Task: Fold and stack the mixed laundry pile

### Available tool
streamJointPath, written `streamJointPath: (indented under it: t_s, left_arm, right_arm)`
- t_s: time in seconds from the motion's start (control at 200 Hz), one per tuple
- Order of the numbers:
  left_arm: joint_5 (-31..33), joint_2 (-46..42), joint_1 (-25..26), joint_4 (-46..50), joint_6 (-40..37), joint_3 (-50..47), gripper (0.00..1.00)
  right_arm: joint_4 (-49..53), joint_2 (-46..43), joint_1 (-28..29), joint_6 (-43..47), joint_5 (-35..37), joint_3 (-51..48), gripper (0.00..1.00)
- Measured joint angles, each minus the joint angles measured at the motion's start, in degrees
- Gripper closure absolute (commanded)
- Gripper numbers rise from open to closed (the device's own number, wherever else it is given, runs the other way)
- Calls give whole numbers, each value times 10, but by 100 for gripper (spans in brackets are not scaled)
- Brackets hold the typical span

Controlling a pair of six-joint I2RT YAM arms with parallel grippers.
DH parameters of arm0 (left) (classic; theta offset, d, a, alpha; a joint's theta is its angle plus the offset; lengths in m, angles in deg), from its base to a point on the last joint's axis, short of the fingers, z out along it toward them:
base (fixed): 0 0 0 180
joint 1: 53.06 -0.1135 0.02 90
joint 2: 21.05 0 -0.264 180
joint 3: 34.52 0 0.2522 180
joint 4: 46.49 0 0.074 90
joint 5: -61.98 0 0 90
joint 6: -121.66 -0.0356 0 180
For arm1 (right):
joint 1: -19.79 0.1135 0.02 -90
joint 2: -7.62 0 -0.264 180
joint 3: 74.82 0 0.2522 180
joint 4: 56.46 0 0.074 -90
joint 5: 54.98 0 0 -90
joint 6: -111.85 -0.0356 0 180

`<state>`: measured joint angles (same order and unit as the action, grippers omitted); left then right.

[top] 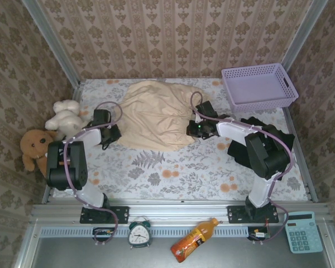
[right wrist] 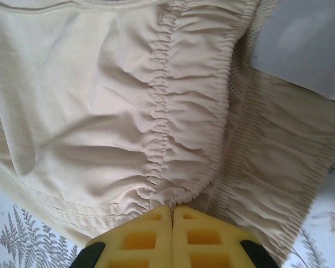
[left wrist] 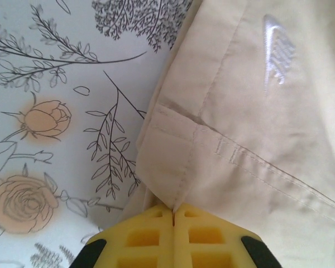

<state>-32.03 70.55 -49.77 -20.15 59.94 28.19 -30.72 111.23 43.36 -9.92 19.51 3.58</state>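
Pinching garment [top: 156, 114] edges, seemingly: left hand [left wrist: 173, 210], right hand [right wrist: 172, 208].

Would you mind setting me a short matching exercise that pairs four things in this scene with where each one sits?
Things:
1. basket
2. garment
3. calculator
4. brown teddy

Places:
A. left table edge, by the wall
B. mid-table
C. far right corner of the table
D. near ledge, right end

Pairs: 1-C, 2-B, 3-D, 4-A
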Motion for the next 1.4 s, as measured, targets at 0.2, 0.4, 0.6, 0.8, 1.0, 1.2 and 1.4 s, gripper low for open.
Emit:
streamJointPath:
  t_s: [0.2, 0.4, 0.6, 0.8, 1.0, 1.2, 1.4]
  left_arm:
    - [-5, -122, 0, 52, 0, -3, 91]
    - [-12, -212, 21, 72, 8, -68, 44]
    - [-31, -181, 38, 111, 21, -102, 29]
    - [-35, -175, 50, 95, 22, -22, 44]
    - [-41, -76, 85, -1, 26, 61, 39]
    - [-89, 107, 108, -60, 30, 145, 91]
    - [-119, 172, 140, -76, 30, 160, 96]
  right_arm:
    - [11, -106, -16, 0, -1, -51, 100]
    - [6, -250, -16, -26, -20, -196, 89]
    - [54, -262, -25, -40, -31, -260, 64]
    - [67, -257, -35, -19, -9, -176, 54]
    - [63, -171, -88, 14, 49, -42, 46]
    - [50, -14, -125, 27, 78, 56, 66]
    - [64, 165, -117, 12, 89, 205, 77]
